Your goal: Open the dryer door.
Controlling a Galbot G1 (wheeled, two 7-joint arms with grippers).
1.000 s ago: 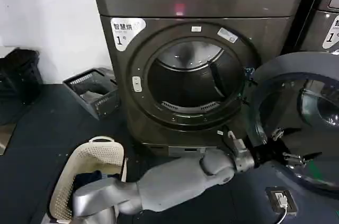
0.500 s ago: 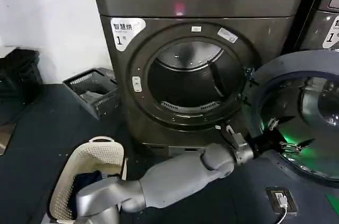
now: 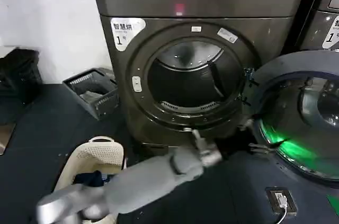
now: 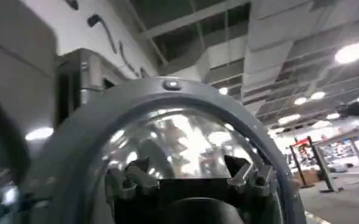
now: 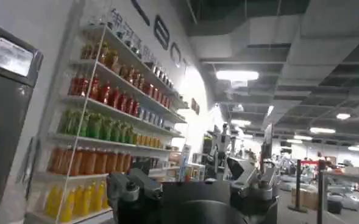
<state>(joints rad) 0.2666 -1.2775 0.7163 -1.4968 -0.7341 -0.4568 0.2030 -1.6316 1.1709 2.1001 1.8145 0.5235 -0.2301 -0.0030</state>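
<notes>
One dryer door [image 3: 296, 123] hangs wide open at 3 o'clock of the dryer [image 3: 196, 60], grey inner side showing, drum exposed. Left tool [image 3: 254, 142] sits at the door's lower edge, fingers [image 4: 127, 182] apart, clamping nothing. Right tool [image 5: 194, 182] fingers spread, empty.

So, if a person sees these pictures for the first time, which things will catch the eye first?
First, the big dark grey-brown metal dryer, its round drum mouth wide open at the middle of the head view. Next, the large round chrome-ringed dryer door, swung fully open to the right, a green glow on its dark glass. Then the left gripper on its grey arm, jaws open, just beside the door's inner face.
</notes>
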